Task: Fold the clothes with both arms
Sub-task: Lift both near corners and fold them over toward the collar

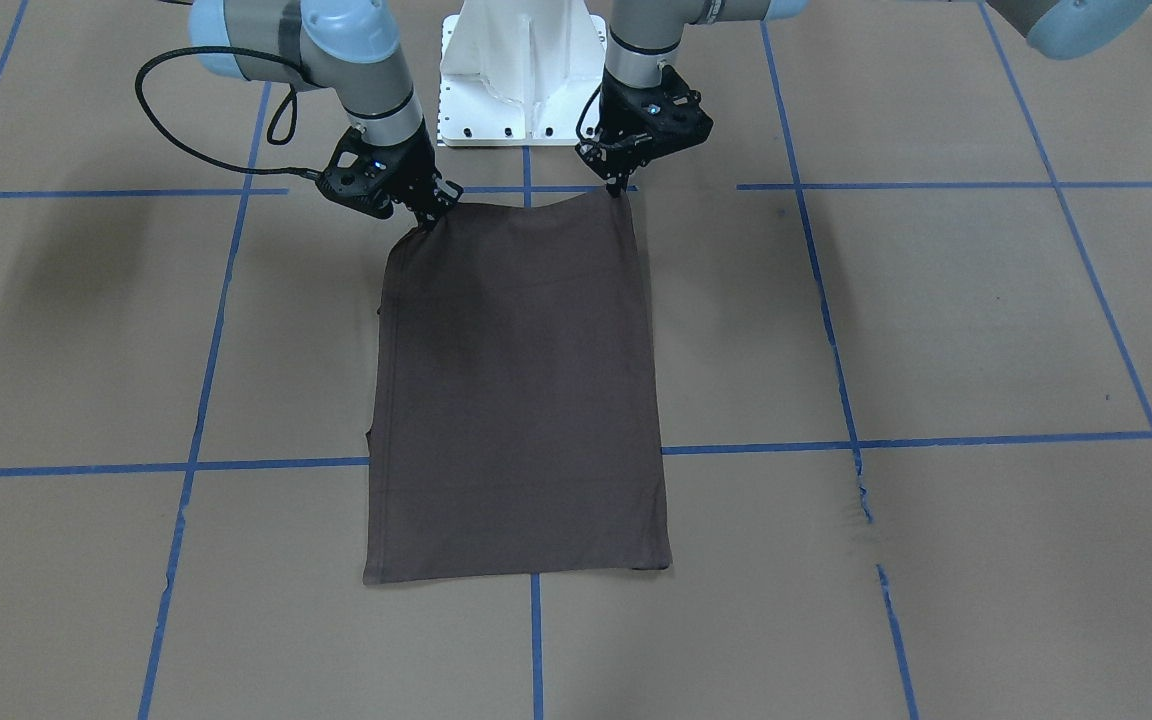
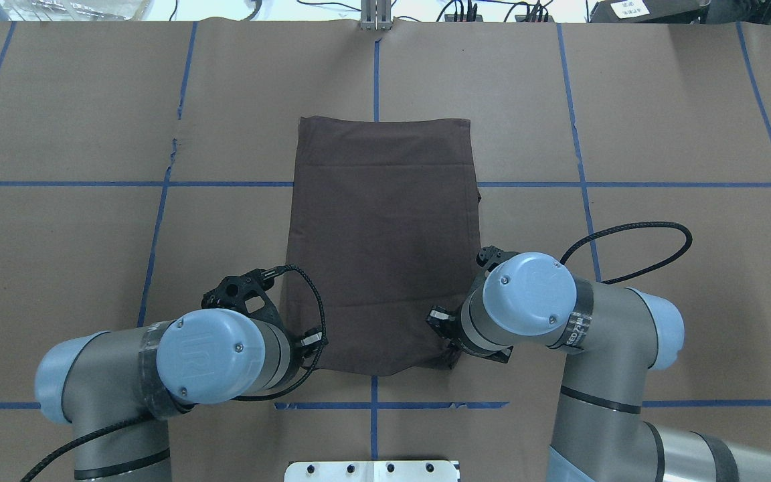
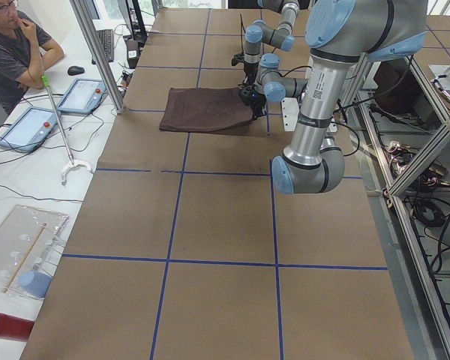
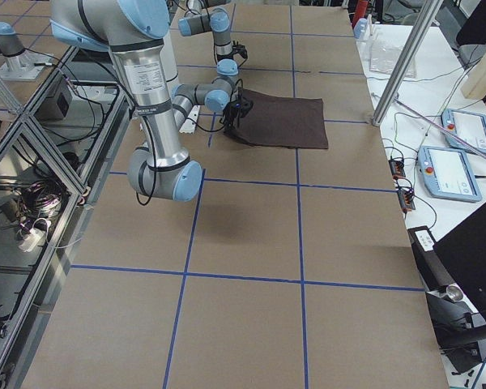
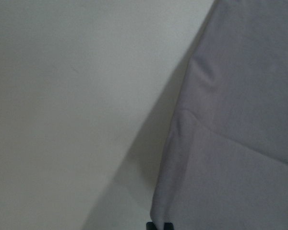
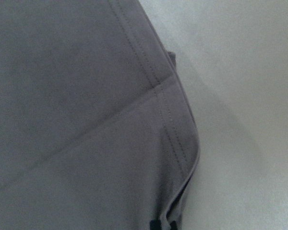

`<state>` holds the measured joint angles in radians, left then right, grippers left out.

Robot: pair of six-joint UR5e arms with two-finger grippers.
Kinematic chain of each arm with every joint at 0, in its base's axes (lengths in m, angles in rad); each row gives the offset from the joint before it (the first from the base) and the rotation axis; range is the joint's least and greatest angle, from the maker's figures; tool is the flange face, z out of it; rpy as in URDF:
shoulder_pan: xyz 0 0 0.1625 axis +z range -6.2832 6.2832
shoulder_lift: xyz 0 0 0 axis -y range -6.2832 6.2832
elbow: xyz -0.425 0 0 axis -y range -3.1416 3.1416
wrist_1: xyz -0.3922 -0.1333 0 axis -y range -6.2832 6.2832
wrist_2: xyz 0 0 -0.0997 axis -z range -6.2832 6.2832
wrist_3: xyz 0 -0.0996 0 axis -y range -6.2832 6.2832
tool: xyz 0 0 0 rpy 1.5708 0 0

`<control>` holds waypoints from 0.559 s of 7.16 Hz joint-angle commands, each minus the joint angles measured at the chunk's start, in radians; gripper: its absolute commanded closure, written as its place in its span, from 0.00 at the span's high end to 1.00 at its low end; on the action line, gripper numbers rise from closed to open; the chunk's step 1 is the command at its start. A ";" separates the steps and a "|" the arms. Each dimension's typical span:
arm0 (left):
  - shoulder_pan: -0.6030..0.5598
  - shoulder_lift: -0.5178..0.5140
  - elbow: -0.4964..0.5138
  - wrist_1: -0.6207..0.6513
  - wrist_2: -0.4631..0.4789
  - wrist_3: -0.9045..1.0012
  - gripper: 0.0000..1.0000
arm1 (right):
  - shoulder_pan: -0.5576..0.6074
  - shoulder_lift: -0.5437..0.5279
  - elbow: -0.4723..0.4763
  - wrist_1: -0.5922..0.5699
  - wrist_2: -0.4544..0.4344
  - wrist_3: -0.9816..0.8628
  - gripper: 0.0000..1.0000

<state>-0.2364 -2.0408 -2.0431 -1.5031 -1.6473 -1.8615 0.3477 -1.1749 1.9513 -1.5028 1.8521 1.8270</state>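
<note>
My left grey arm [image 2: 124,375] bends down low. My left black two-finger gripper [image 1: 620,188] pinches one near corner of the dark grey-brown soft T-shirt [image 1: 516,400]. The shirt is folded into a long shape and lies on the brown paper table with blue tape lines [image 1: 936,320]. My right grey arm [image 2: 600,321] bends down too. My right black two-finger gripper [image 1: 430,222] pinches the other near corner, lifted a little.

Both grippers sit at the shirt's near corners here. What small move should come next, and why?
Probably lift both corners together and start carrying them toward the far edge. The left gripper and right gripper each appear shut on a near corner of the shirt, which already lies as a narrow rectangle, so a fold in half seems due.
</note>
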 commanded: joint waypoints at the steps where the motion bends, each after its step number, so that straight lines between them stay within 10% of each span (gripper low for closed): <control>1: 0.092 0.001 -0.153 0.131 -0.028 -0.001 0.00 | -0.004 -0.055 0.115 0.004 0.059 -0.002 0.00; 4: 0.100 -0.013 -0.227 0.179 -0.074 0.002 0.00 | 0.005 -0.029 0.098 0.006 0.050 -0.065 0.00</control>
<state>-0.1360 -2.0470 -2.2590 -1.3308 -1.7062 -1.8620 0.3372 -1.2178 2.0594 -1.4984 1.9091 1.8097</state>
